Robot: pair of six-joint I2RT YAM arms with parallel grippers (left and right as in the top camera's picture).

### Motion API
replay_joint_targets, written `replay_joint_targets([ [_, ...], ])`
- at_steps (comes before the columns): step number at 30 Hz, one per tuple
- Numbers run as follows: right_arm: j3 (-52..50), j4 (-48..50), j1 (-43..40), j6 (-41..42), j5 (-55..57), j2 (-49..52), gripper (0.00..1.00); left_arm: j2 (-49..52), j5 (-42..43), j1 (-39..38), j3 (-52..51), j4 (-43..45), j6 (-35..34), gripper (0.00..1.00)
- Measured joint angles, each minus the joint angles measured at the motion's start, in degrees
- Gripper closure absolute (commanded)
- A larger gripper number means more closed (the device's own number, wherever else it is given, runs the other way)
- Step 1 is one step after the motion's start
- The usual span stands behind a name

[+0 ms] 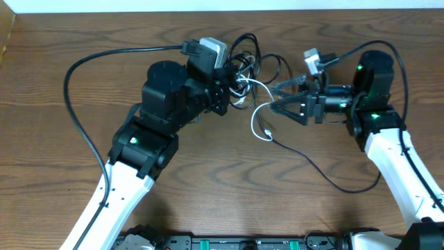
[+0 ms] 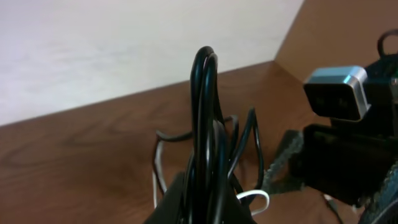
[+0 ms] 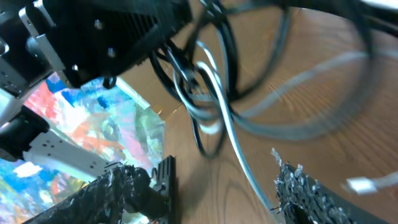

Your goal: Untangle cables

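so the black cable loops poke straight up out of the clamped left pincer, white cable peeking out beside it

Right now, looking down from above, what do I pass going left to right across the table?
Left arm → left pincer → white cable → right pincer → right arm. The black cable sprawls across everything.

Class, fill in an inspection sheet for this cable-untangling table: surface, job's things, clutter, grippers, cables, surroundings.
Surface: brown wood-grain table.
Job's things: black cable and white cable, tangled together near the far edge.
Clutter: nothing seen.
Grippers: left gripper shut on the black cable's loops; right gripper open beside the tangle.
Cables: thick arm cable loops over the table at the left.
Surroundings: pale strip beyond the far edge.
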Motion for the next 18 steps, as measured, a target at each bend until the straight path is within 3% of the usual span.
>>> replay_joint_targets([
  [18, 0.00, 0.66, 5.55, 6.64, 10.03, 0.00, 0.27, 1.03, 5.20, 0.00, 0.00, 0.85, -5.97, 0.92],
])
